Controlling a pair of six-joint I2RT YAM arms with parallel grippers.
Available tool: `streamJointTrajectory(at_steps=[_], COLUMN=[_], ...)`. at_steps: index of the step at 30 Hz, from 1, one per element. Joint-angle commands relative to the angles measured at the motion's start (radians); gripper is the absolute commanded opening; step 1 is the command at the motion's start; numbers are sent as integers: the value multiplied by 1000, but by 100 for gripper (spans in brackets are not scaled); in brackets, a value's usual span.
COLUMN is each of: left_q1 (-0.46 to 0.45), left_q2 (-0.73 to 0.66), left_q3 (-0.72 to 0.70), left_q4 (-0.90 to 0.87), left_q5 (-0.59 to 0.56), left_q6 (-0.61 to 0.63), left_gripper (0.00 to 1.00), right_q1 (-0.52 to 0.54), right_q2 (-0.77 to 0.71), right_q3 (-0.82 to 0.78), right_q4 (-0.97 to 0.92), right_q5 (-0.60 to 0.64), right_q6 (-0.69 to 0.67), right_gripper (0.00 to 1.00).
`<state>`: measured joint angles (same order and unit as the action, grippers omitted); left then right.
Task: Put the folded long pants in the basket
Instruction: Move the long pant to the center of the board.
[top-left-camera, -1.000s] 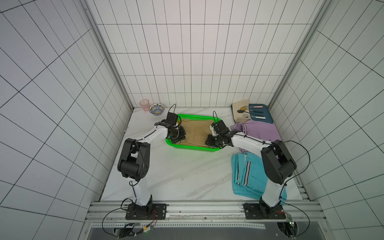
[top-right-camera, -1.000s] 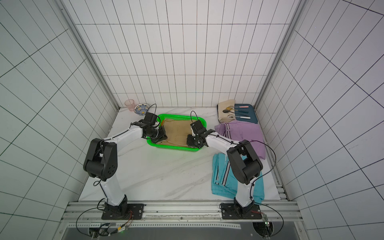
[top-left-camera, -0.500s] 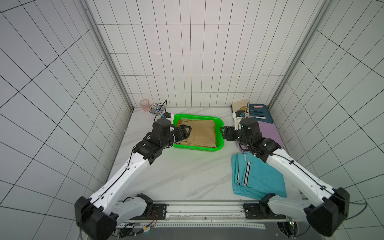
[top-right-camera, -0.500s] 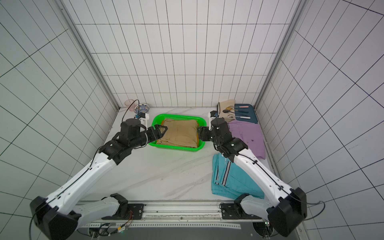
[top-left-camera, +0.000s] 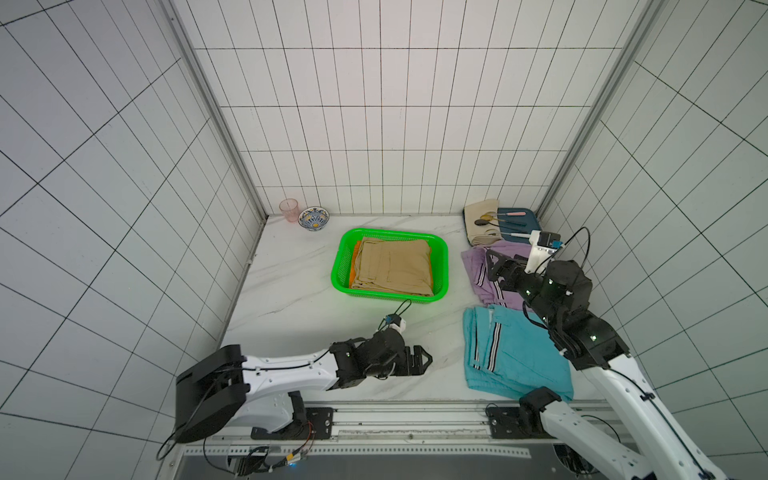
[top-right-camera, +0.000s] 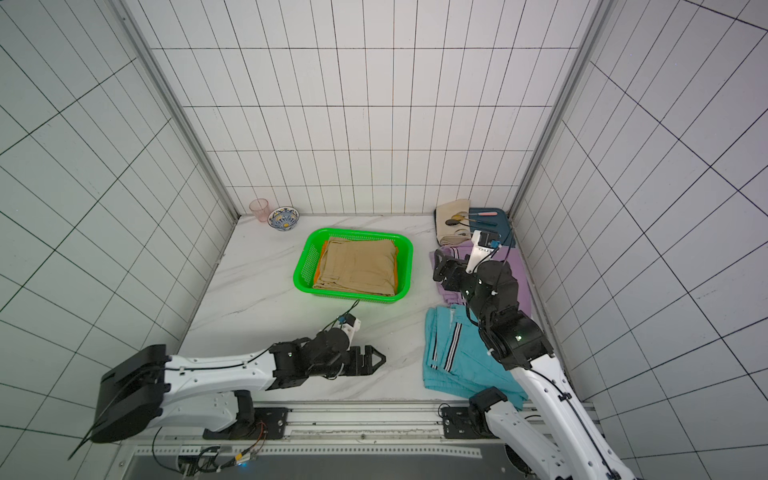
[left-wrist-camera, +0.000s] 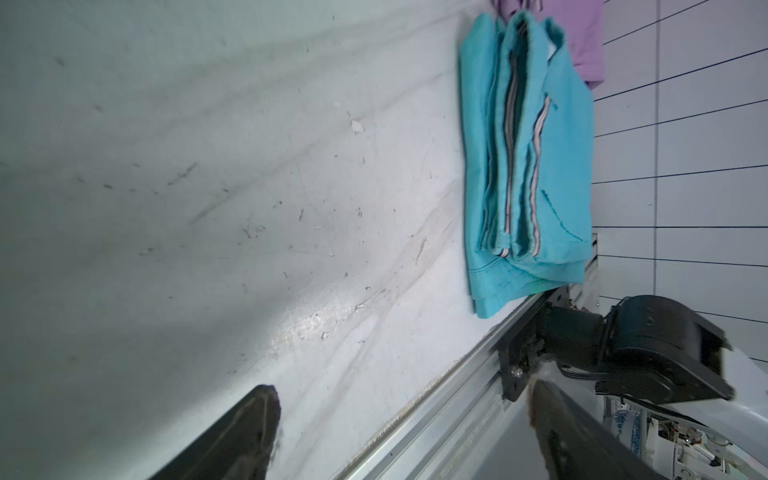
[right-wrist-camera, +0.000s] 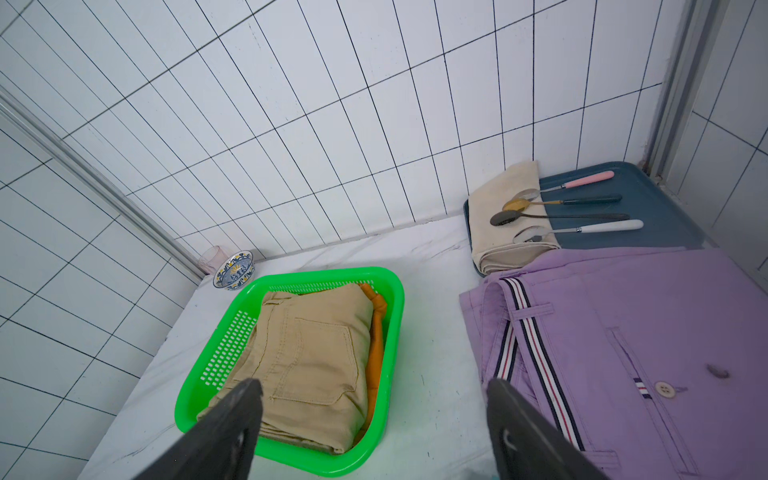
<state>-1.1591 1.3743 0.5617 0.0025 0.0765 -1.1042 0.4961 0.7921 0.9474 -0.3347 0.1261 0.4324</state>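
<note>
The green basket (top-left-camera: 441, 266) (top-right-camera: 305, 266) holds the folded khaki pants (top-left-camera: 392, 266) (right-wrist-camera: 307, 357), which lie on top of the orange pants (right-wrist-camera: 376, 332). To its right the lilac striped pants (top-left-camera: 473, 270) (right-wrist-camera: 623, 332) lie flat on the table. The light blue striped pants (top-left-camera: 515, 357) (left-wrist-camera: 528, 166) lie nearer the front. My left gripper (top-left-camera: 428, 359) (left-wrist-camera: 401, 390) hovers low over bare marble near the front, open and empty. My right gripper (top-left-camera: 492, 266) (right-wrist-camera: 372, 384) hangs over the lilac pants' left edge, open and empty, facing the basket.
A cream cloth (top-left-camera: 482, 220) bearing several spoons lies on a dark blue tray (top-left-camera: 519, 216) at the back right corner. A pink cup (top-left-camera: 289, 210) and a patterned bowl (top-left-camera: 313, 218) stand at the back left. The metal rail (top-left-camera: 395, 411) runs along the front edge.
Both grippers have opened and left the basket, where the khaki pants now lie. The left arm drew back to the table's front. The right arm swung right over the lilac pants.
</note>
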Motion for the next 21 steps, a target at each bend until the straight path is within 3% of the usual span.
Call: streamJointTrajectory(at_steps=[1,5,12,18,21], left_q1=[-23,-35,-45,-50,-50], left_q2=[172,387,649,780,807], left_q3=[61,140,305,437,468], left_q4=[194,308,344,271,254], left_q5=[39,101,153,161,156], left_q6=[-46,-76,-104,-102,-92], left_gripper=[97,97,97,96,86], right_q1=[-17,-34,-59,-71,-76], right_q2=[-21,-31,-35,-66,-64], right_q3=[8,3,8,7,5], right_q4=[-32,-29,-38,-41,-42], right_q5=[-9,-18,-46,-55,-59], right_q6=[-8,-3,5,8,9], right_gripper=[88,89,90,91,91])
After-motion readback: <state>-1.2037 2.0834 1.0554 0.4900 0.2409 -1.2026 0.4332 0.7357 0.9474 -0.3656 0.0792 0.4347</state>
